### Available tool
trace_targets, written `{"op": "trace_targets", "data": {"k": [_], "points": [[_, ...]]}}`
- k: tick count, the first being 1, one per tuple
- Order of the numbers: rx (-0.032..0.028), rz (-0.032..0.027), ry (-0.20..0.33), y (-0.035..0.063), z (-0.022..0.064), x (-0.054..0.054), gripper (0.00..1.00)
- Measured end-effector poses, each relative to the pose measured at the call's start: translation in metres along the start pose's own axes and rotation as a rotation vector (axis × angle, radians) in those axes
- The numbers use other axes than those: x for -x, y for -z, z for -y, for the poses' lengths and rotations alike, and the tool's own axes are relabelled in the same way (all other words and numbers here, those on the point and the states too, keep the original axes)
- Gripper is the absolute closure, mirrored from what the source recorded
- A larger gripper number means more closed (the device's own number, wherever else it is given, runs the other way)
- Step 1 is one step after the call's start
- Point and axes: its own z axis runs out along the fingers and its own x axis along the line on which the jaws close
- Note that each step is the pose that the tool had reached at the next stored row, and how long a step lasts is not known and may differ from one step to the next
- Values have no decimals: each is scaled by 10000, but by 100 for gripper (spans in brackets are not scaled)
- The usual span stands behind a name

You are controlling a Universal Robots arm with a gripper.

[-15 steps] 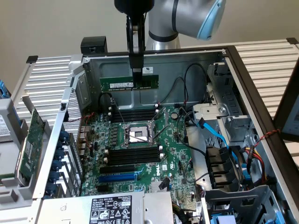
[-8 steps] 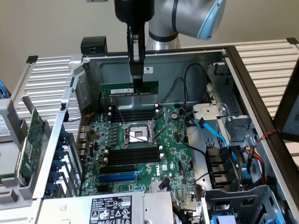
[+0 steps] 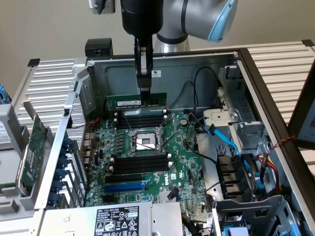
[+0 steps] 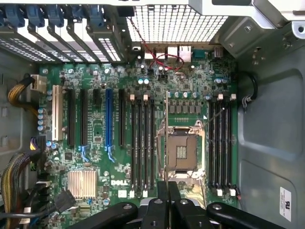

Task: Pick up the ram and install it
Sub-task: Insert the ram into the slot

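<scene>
Green ram; green motherboard; black memory slots; blue cable

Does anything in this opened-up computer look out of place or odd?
Yes: the memory stick is not in any slot; the hand holds it by its top edge above the black slots near the case back wall. A green card also leans outside the case, at the exterior view's left.
</scene>
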Motion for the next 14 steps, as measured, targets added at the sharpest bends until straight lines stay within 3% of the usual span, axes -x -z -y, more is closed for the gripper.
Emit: {"op": "trace_targets", "data": {"k": [14], "points": [[0, 0, -35, -69, 3, -66, 88]]}}
